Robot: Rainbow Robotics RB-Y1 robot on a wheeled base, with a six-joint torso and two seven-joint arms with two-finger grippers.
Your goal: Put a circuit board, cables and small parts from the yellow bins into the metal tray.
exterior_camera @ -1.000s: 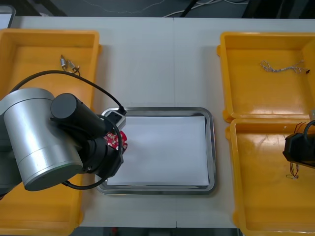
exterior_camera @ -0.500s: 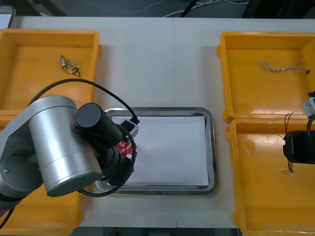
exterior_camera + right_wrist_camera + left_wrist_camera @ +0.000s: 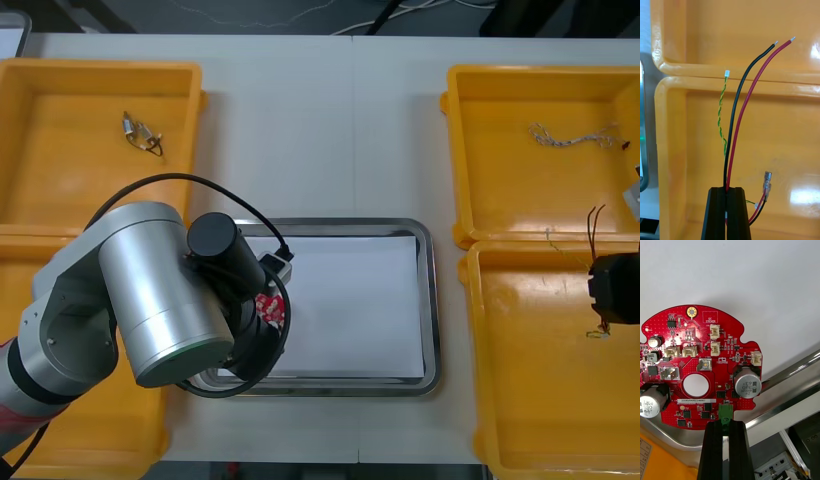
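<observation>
My left gripper [image 3: 725, 423] is shut on the green connector at the edge of a round red circuit board [image 3: 700, 367], which it holds over the white inside of the metal tray [image 3: 790, 375]. From the front, the board [image 3: 268, 305] peeks out beside the left arm, over the tray's [image 3: 430, 300] left part. My right gripper [image 3: 729, 193] is shut on a black and a red cable [image 3: 735, 135], with a twisted green and yellow cable [image 3: 720, 116] beside them. It hangs over the near right yellow bin [image 3: 530, 390], its cable ends [image 3: 592, 222] sticking up.
The far left bin [image 3: 60, 140] holds small metal parts [image 3: 142, 130]. In the far right bin [image 3: 500, 150] lies a twisted blue and white cable [image 3: 572, 136]. The silver left arm covers the tray's left rim and part of the near left bin [image 3: 40, 440].
The left arm has swung right, carrying the board farther over the tray. The right gripper has risen with the cables, whose ends now stand over the rim between the right bins.
</observation>
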